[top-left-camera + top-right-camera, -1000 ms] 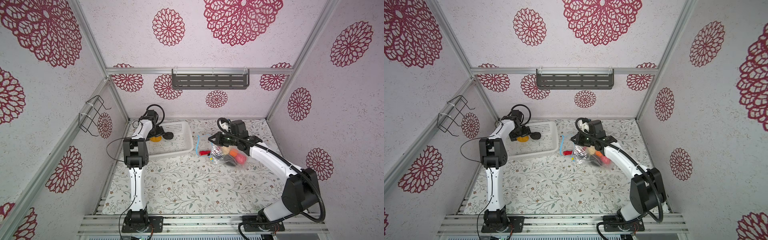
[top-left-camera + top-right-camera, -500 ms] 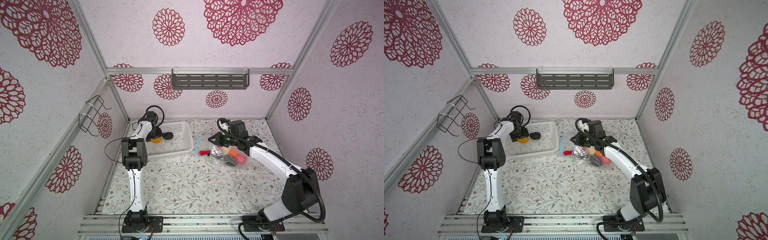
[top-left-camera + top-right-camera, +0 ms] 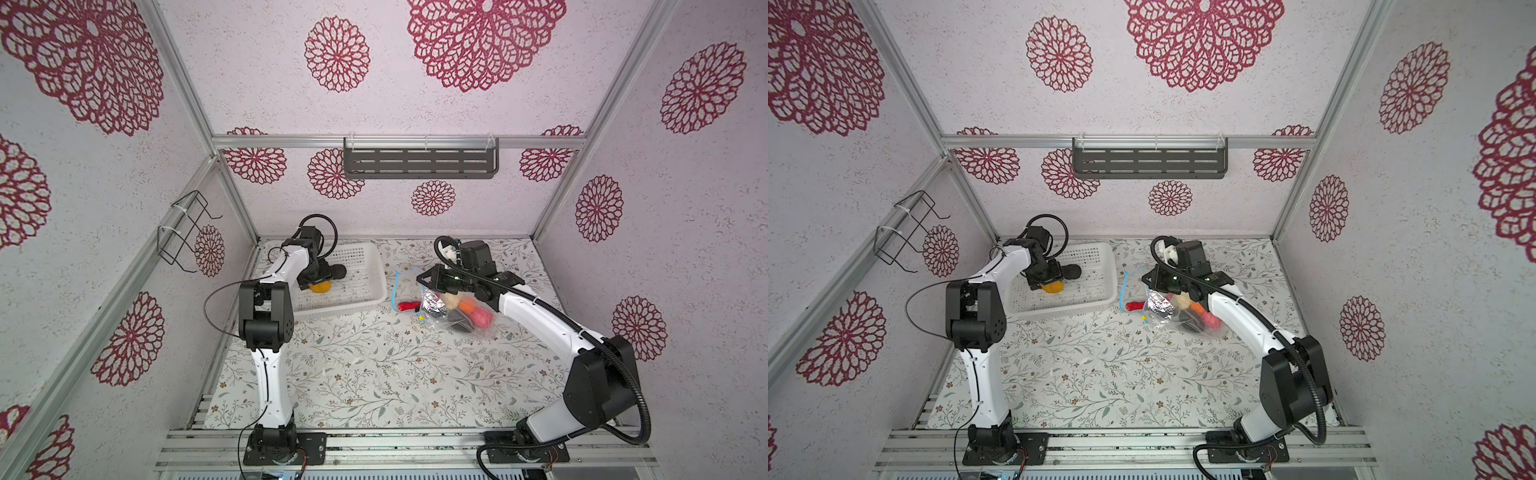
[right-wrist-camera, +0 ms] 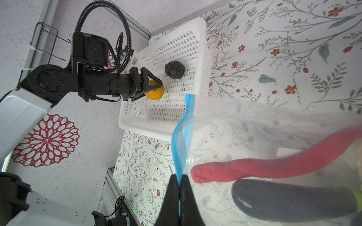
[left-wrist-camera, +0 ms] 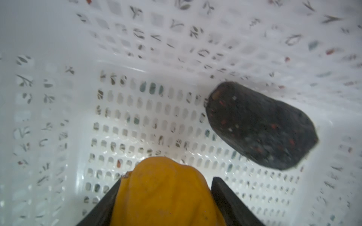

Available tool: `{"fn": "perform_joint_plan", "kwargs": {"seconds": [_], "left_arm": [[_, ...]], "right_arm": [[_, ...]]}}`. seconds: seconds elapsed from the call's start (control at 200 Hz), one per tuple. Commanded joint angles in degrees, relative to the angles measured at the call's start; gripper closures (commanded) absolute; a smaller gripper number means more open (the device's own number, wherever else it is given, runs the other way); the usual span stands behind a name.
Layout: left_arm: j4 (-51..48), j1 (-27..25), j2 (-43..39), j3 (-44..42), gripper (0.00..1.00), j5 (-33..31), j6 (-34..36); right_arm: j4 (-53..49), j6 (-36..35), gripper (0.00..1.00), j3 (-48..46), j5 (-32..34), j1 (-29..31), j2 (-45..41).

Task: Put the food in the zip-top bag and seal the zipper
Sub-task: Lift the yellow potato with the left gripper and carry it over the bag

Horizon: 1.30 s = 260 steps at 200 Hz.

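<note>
A white perforated basket (image 3: 357, 286) sits on the floral table (image 3: 374, 365); a grey shelf (image 3: 419, 163) and wire rack (image 3: 185, 237) hang above.

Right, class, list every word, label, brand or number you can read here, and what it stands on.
None: no readable text on the zip-top bag, its zipper, the yellow-orange toy potato, the speckled black lump or the white perforated basket; walls and table mat carry only flower patterns.
</note>
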Motion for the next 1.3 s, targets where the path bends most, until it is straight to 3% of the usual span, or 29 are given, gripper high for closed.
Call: {"fn": "perform_joint_plan", "kwargs": {"seconds": [0.0,0.485,0.751,1.296], "left_arm": [[2.2,-2.9,-5.5,-2.0,0.36,1.1,-0.4],[12.5,-15.5,-21.1,-14.2,0.4,3.8,-4.8],[18.3,-18.8,-26.2,-19.5,0.4,7.0,-6.5],[33.1,-23.2,-30.8,-28.9,0.41,16.2,-0.3]], "right_arm": [[0.2,0.1,1.0,1.0,0.5,0.1,-1.3],[0.8,0.6,1.0,1.1,0.5,0.0,-1.3],[1.1,1.0,1.0,1.6,0.3,0.0,-0.7],[1.4,1.2,1.0,1.6,0.0,-0.1,-0.6]]}}
